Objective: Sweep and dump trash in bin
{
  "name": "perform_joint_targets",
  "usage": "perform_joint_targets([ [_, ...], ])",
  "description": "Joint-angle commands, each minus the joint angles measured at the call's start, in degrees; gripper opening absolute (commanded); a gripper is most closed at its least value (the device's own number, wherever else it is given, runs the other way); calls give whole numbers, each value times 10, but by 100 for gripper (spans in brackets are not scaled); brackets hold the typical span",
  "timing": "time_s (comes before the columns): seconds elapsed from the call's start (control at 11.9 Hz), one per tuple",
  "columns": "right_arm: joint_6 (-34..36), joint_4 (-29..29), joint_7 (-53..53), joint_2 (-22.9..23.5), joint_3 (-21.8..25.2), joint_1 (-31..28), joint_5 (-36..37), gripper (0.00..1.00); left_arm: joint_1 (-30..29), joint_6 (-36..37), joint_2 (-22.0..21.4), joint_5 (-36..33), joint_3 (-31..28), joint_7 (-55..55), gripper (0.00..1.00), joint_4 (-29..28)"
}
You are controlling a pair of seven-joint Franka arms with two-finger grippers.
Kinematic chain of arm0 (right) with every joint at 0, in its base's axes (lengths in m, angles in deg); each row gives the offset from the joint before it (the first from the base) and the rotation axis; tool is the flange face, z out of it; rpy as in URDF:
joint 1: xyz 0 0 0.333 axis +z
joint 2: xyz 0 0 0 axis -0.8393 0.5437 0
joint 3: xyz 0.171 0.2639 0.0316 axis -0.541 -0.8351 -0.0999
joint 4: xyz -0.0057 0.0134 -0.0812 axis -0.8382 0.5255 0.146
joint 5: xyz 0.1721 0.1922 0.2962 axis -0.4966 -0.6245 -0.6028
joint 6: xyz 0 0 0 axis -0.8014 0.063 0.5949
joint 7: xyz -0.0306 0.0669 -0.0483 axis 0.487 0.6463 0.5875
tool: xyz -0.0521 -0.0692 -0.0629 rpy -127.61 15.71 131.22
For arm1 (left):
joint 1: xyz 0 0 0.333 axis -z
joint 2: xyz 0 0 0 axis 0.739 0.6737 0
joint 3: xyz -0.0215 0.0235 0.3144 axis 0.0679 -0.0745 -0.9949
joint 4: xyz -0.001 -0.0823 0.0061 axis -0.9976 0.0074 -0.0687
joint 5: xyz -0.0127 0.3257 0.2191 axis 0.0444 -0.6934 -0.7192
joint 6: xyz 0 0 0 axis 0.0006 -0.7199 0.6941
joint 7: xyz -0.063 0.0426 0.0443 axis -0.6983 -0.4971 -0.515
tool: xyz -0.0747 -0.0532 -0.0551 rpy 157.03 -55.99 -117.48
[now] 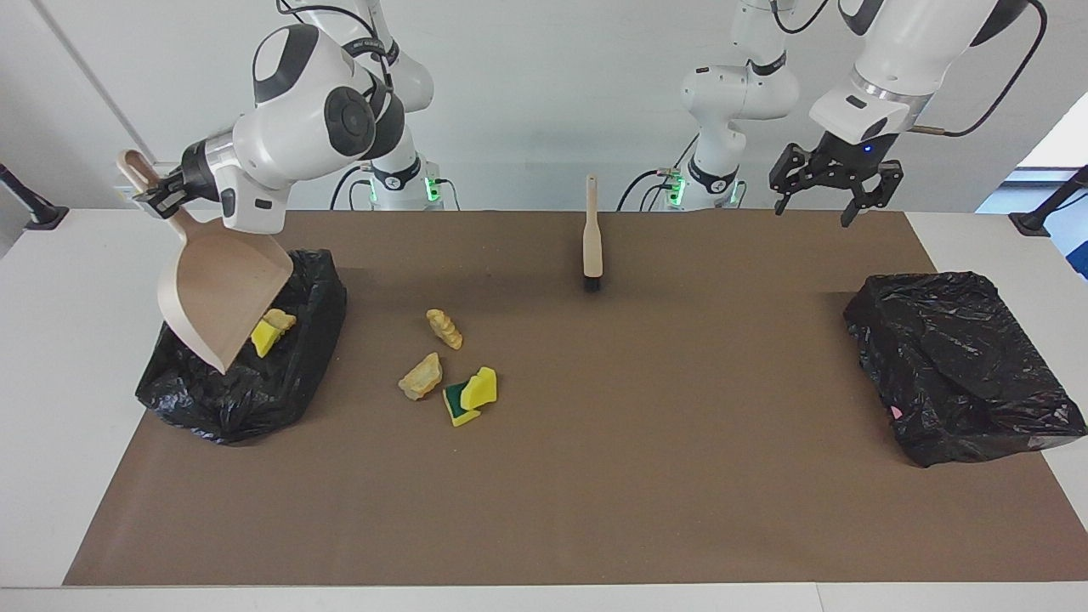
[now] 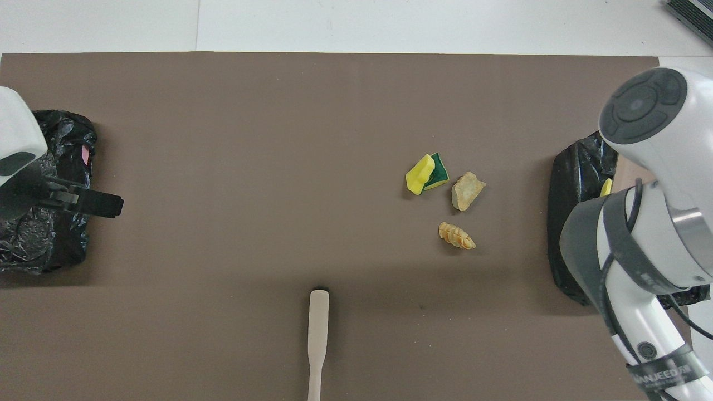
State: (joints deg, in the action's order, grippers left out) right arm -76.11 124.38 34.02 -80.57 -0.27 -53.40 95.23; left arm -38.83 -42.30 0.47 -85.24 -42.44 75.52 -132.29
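Facing view: right gripper (image 1: 157,194), upper left of frame, is clenched on the dustpan (image 1: 223,295) handle, tilting it over the black bin bag (image 1: 246,382). Some trash (image 1: 272,331) sits in that bag; three pieces (image 1: 449,374) lie mid-frame on the mat. Left gripper (image 1: 835,180), upper right, hangs spread wide, holding nothing.

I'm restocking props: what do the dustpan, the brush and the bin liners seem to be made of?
Dustpan: smooth matte beige, probably plastic.
Brush: pale handle, wood or plastic, with dark bristles at its tip.
Bin liners: thin glossy black plastic film, crinkled and catching highlights.
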Motion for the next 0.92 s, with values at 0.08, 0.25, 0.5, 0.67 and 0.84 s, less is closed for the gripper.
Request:
perform_joint_targets([
  [0.08, 19, -38, -167, -13, -2, 2, -159, 0, 17, 24, 5, -4, -20, 2, 100, 18],
  [0.25, 33, -58, -337, -11, -9, 25, -249, 0, 16, 32, 5, -5, -20, 2, 100, 19],
  [0.5, -16, -58, -511, -12, -10, 26, -377, 0, 11, 28, 3, -4, -21, 3, 100, 18],
  [0.67, -57, -56, -579, -8, -10, 30, -448, 0, -1, 49, 12, -6, -20, 2, 100, 27],
  [0.84, -82, -58, -639, 17, -10, 59, -493, 0, -11, 57, 42, -5, -19, 2, 100, 71],
])
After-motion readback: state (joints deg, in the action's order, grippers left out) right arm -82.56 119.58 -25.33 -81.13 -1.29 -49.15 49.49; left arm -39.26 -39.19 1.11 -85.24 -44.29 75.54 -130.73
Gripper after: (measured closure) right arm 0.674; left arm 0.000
